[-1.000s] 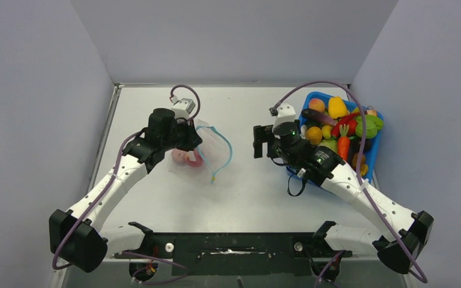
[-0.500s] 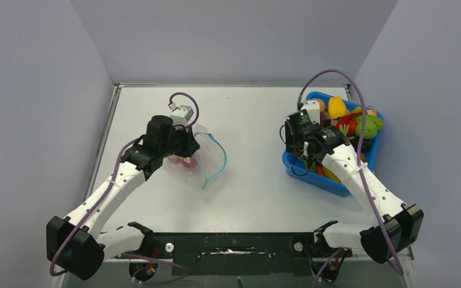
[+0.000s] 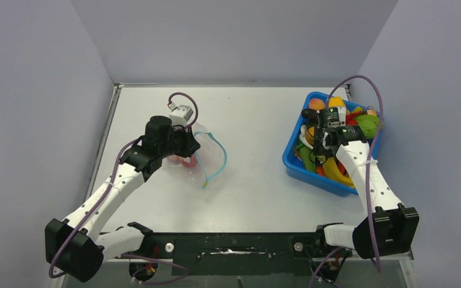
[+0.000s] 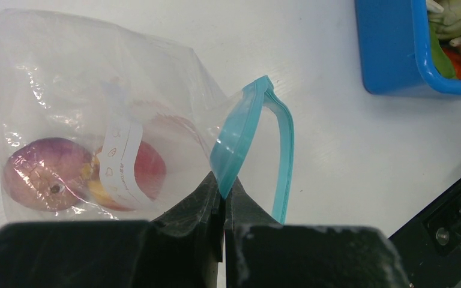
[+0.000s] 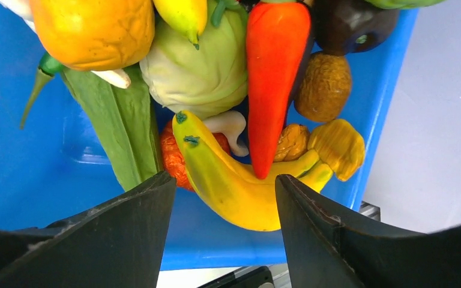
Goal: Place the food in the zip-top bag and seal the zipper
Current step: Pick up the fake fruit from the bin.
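The clear zip-top bag (image 4: 96,90) lies on the white table, left of middle (image 3: 207,153). Its teal zipper (image 4: 240,129) stands open in a loop (image 3: 222,157). A purple fruit (image 4: 45,174) and a red fruit (image 4: 150,168) lie inside the bag. My left gripper (image 4: 224,195) is shut on the zipper strip's near lip (image 3: 186,143). My right gripper (image 5: 225,186) is open above the blue bin (image 5: 36,168), over a yellow banana (image 5: 234,186); it also shows in the top view (image 3: 324,135). An orange carrot (image 5: 273,72) and a pale green vegetable (image 5: 198,66) lie beside the banana.
The blue bin (image 3: 294,162) stands at the right, full of several toy fruits and vegetables, close to the right wall. Grey walls close in the table at left, back and right. A black rail (image 3: 228,246) runs along the near edge.
My right arm has swung from the table's middle to the right, over the blue bin. My left gripper shifted slightly with the bag, then held still, shut on the zipper.
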Robot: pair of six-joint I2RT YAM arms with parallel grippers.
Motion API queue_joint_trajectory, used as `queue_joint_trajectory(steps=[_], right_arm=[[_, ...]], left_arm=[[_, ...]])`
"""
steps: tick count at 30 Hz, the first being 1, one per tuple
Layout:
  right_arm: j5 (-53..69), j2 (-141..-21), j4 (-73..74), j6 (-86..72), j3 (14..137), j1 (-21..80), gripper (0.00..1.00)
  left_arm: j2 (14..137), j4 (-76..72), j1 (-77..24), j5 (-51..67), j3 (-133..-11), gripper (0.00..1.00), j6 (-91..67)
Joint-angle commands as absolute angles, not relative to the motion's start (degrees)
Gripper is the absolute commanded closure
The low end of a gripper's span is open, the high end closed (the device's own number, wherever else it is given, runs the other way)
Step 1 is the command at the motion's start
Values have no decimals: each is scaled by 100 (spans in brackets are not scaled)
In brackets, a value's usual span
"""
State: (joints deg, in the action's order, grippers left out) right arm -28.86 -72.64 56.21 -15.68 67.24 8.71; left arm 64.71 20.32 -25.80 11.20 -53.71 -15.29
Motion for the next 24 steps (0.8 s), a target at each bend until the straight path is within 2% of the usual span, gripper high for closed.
queue_joint_trajectory(steps=[1,11,24], right_arm=[[-2213,-7058,5078,-1039,6514,597,39],[-2138,-7504,4880,-908,6494,433,40],[-1740,-7574,4680,-856,6372,310,52]], left_arm=[[6302,1636,-2584,1247,-5414,100,-1503],[6327,1619,-2575,1300,-5404,100,-1527],[6272,1605,-2584,1294,-5379,100,-1553]])
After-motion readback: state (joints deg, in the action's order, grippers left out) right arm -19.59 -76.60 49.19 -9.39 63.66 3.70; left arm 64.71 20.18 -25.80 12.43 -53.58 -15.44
